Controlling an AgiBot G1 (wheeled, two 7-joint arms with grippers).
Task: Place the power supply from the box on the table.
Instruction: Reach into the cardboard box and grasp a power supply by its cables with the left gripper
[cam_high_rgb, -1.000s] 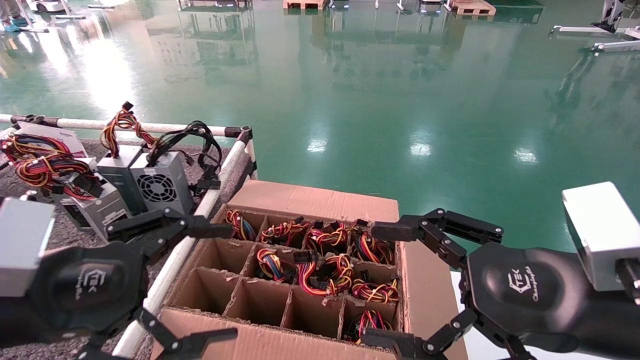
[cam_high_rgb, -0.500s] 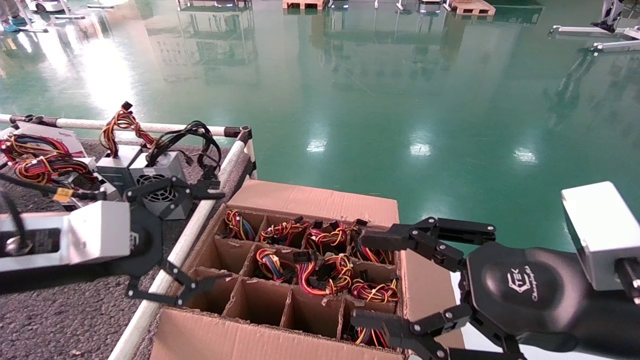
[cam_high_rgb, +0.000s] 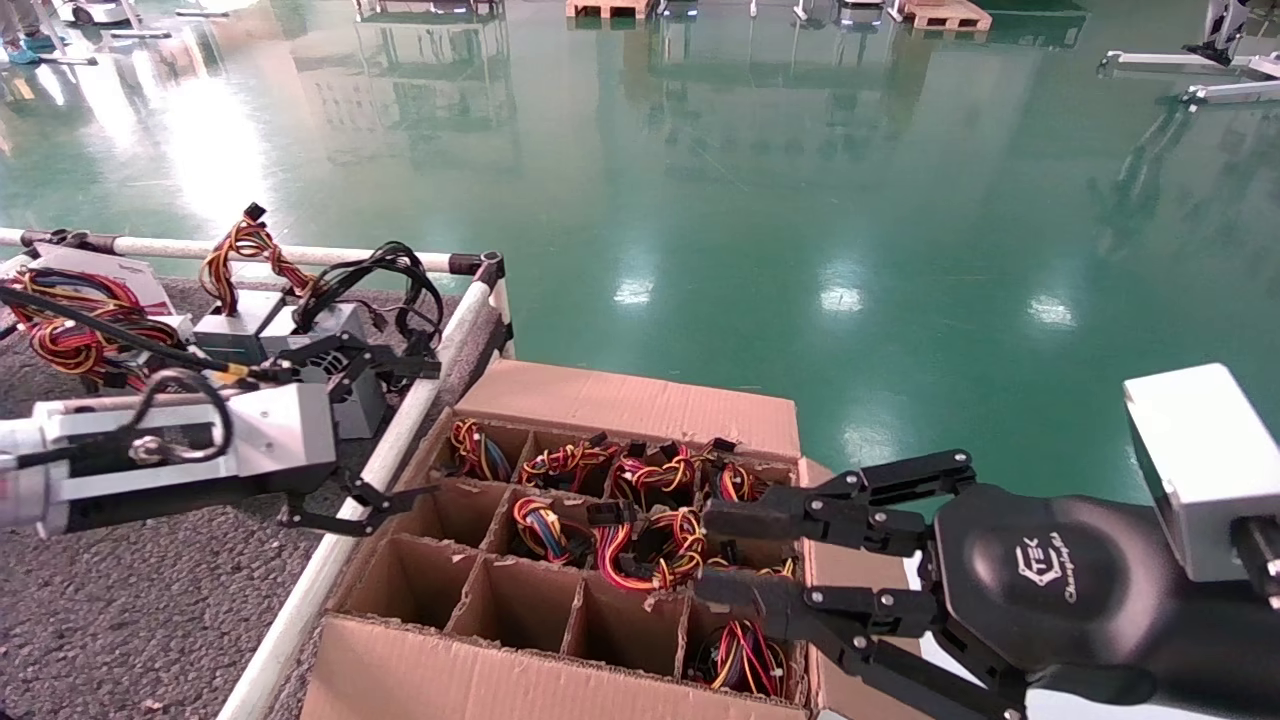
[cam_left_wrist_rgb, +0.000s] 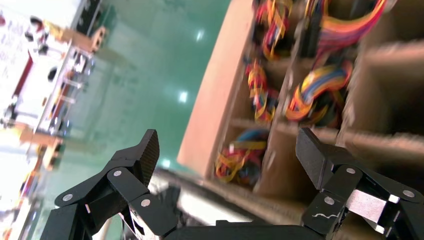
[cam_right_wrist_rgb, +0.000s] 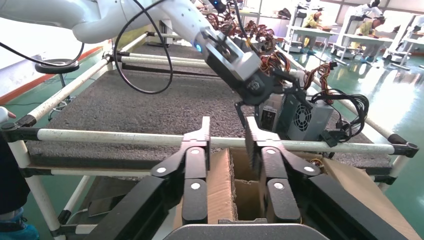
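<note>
The power supplies (cam_high_rgb: 655, 545) are sitting upright in the cells of the box (cam_high_rgb: 640, 400), only their coloured wire bundles showing. I am holding the right gripper (cam_high_rgb: 722, 558) over the cells at the box's right side, its fingers parted only a little and pinching nothing, while the left gripper (cam_high_rgb: 385, 430) is hanging spread wide and empty over the rail between the box and the table (cam_high_rgb: 120, 610). For a clean pick, I judge the fingers should be reaching past the wires and closing on the metal case, not the bundle.

White lettering, seemingly "TEK" above a smaller unreadable script line, is printed on the right hand (cam_high_rgb: 745, 555).
</note>
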